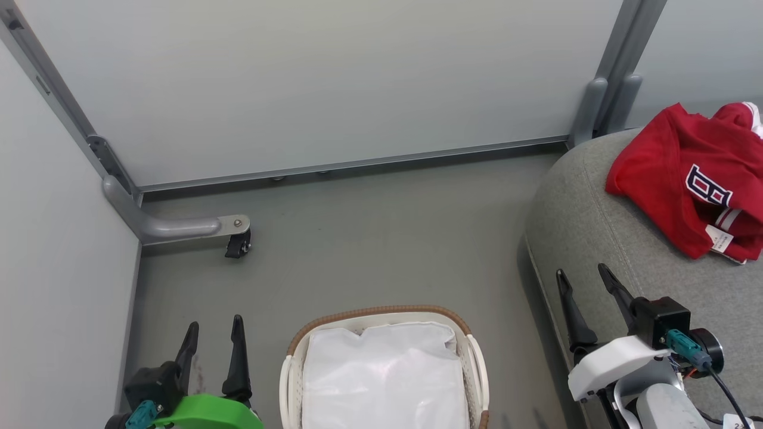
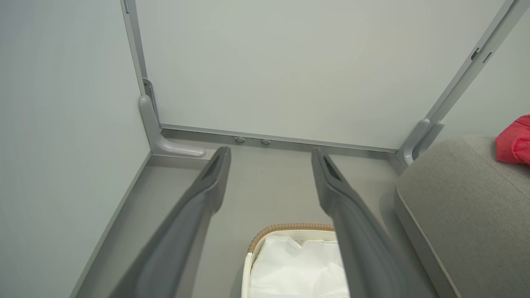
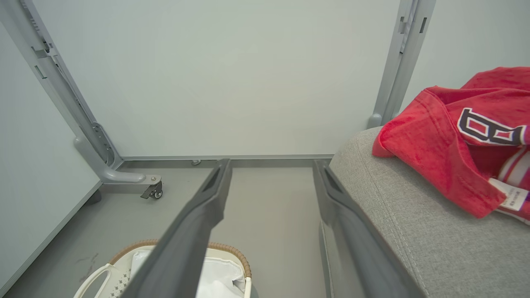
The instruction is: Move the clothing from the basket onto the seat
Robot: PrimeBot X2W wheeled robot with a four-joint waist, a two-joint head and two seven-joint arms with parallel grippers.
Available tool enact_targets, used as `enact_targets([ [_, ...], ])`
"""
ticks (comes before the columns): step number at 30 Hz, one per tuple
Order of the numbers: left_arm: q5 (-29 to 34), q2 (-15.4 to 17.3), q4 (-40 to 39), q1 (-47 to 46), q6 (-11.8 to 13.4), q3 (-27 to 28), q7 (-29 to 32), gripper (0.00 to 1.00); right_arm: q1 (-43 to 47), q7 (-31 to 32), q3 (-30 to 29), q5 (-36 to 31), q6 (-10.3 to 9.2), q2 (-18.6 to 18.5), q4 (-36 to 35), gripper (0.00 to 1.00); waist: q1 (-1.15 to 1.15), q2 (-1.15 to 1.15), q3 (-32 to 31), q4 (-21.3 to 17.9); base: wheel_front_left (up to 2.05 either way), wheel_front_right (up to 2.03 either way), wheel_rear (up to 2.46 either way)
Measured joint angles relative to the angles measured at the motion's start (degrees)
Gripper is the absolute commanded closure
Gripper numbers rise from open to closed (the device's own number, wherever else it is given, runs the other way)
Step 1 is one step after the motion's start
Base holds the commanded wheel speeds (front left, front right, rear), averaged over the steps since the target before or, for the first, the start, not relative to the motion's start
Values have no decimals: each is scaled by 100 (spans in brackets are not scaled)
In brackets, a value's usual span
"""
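The red clothing [image 1: 685, 179] with a navy-and-white letter emblem and a white tag lies heaped on the grey seat [image 1: 596, 238] at the right. In the right wrist view the clothing [image 3: 451, 136] rests on the seat [image 3: 405, 215]; a red edge of the clothing [image 2: 515, 142] shows on the seat [image 2: 459, 207] in the left wrist view. The white basket [image 1: 292, 369] with its brown rim stands on the floor at bottom centre, holding a white liner sheet [image 1: 384, 375]. My left gripper [image 1: 214, 333] is open left of the basket. My right gripper [image 1: 584, 283] is open over the seat's front edge, well below the clothing.
Pale partition walls close the space at the back and left. A grey metal foot with a black caster [image 1: 237, 244] sticks out from the left corner. A grey upright post [image 1: 602, 101] stands behind the seat. Grey floor [image 1: 369, 238] lies between basket and wall.
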Motion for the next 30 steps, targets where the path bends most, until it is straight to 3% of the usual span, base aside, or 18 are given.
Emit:
enact_targets([
  [15, -136, -1, 97, -3, -18, -33, 0, 0, 1, 0, 26, 79, 0, 1, 20, 0, 0, 0, 32, -10, 0, 0, 0],
  [16, -151, -2, 124, -1, -18, -41, 0, 100, 2, 0, 26, 79, 0, 3, 31, 100, 0, 0, 35, -7, 0, 0, 0],
  [20, -198, -23, 345, 27, -18, -48, 33, 100, 138, 37, 16, 126, 0, 51, 250, 100, 0, 0, 34, -7, 0, 0, 0],
  [30, -1133, -24, 249, 25, -34, 112, 321, 100, 153, 322, -82, 1227, 0, 52, 183, 100, 0, 0, 22, -7, 0, 0, 0],
])
